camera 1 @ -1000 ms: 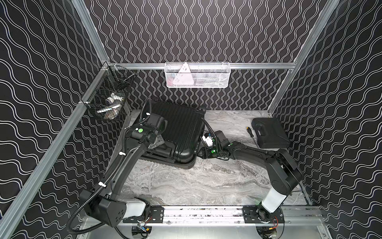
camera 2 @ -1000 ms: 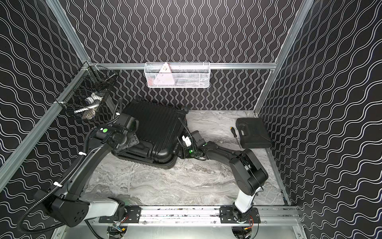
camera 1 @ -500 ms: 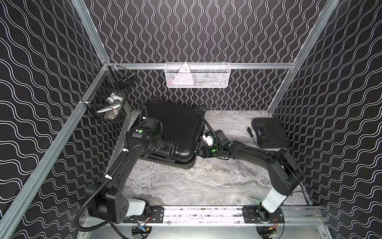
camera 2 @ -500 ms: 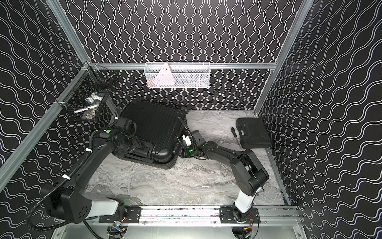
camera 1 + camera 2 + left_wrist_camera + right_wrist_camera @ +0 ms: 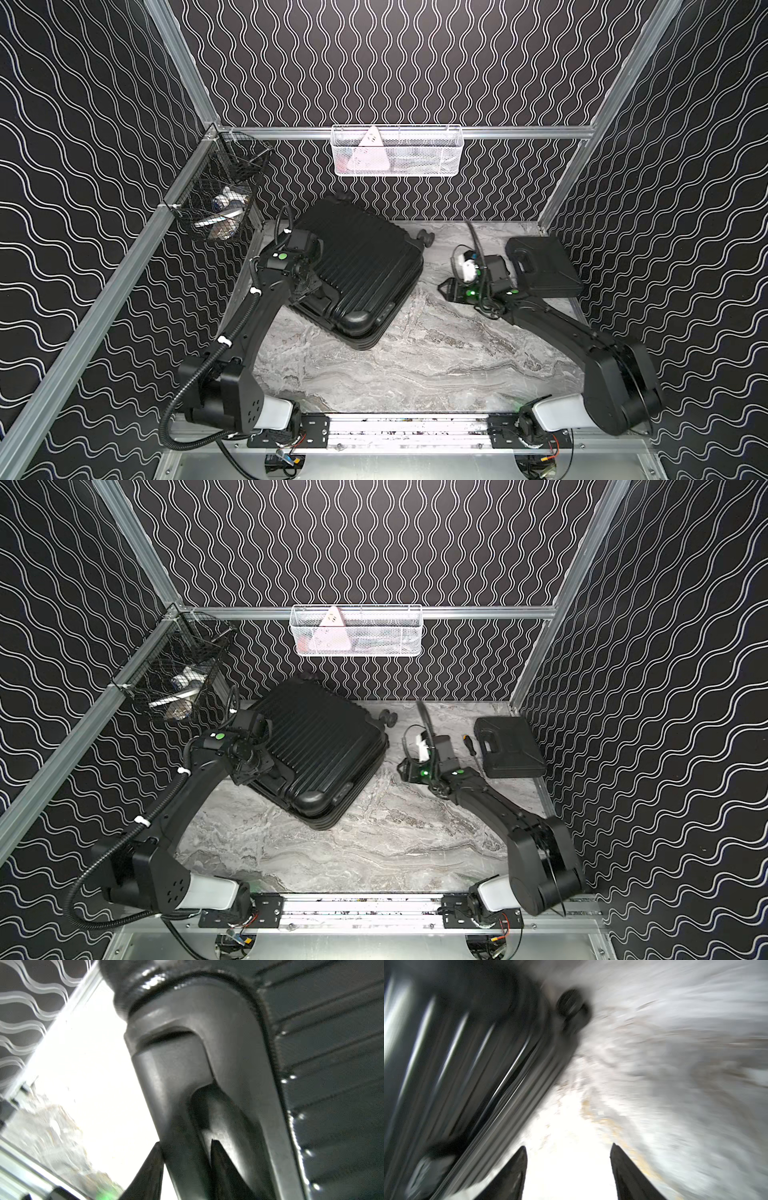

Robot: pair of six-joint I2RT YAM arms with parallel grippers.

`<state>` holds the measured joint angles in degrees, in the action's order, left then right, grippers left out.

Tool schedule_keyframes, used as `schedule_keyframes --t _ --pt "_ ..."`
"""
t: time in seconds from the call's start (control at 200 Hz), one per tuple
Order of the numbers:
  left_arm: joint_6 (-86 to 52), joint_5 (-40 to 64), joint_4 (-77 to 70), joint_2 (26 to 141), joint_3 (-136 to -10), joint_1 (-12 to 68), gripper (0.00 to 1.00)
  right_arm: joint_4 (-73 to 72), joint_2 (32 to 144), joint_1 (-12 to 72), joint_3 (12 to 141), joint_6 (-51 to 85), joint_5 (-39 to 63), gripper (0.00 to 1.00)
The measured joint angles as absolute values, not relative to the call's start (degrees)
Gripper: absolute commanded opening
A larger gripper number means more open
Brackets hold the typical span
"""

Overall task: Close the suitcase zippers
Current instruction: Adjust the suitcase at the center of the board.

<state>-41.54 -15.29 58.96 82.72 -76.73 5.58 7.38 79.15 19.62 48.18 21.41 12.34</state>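
Suitcase, small black ribbed hard-shell, flat on grey marble table left of centre, left gripper pinching its dark moulded carry handle at left side, right gripper wide, empty, between it and black plastic tool case far right.

The black ribbed hard-shell suitcase lies flat, shells together, askew at the back left of the worktop, its wheels toward the back wall. The line beside the handle is the seam between its moulded housing and the ribbed shell; no zipper track can be made out.
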Motion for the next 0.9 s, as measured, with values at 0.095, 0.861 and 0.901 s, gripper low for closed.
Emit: schedule_keyframes --t 0.095,0.861,0.901 --pt "-36.7 -16.1 56.9 84.9 -78.0 4.8 0.37 7.3 75.7 17.8 45.3 21.2 12.4 0.67" --pt "-4.5 -0.9 50.2 98.4 -92.8 0.4 0.53 -2.3 70.6 17.1 35.0 18.3 17.1 0.68" --pt "-4.4 -0.9 50.3 98.3 -92.7 0.5 0.52 -2.6 70.3 17.1 34.8 18.2 17.1 0.68"
